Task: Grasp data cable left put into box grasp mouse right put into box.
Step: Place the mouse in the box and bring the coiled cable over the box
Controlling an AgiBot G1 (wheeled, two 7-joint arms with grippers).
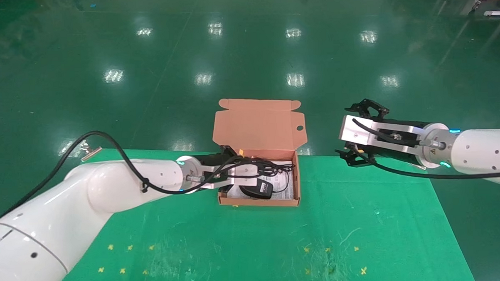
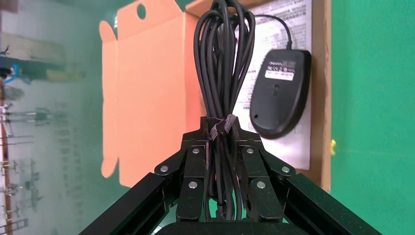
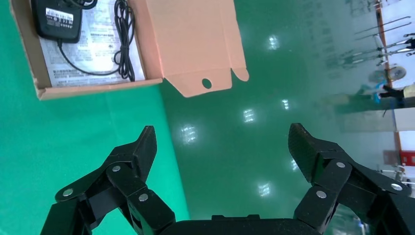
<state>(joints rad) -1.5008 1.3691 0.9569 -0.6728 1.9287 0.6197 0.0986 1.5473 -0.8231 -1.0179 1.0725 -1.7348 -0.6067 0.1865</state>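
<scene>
The salmon-orange box (image 1: 258, 203) stands open at the mat's far edge, lid (image 1: 255, 125) upright. The black mouse (image 1: 258, 188) lies underside up on the white sheet inside, its thin cord (image 1: 285, 181) beside it. It also shows in the left wrist view (image 2: 280, 93) and the right wrist view (image 3: 56, 19). My left gripper (image 1: 244, 162) is shut on the looped data cable (image 2: 222, 63) and holds it just above the box's left part, over the sheet. My right gripper (image 1: 349, 130) is open and empty, raised to the right of the box, beyond the mat's far edge.
The green mat (image 1: 361, 220) covers the table, with small yellow cross marks (image 1: 363, 271) near the front. The shiny green floor (image 1: 247, 53) lies beyond the far edge. The box lid with its round hole (image 3: 206, 83) shows in the right wrist view.
</scene>
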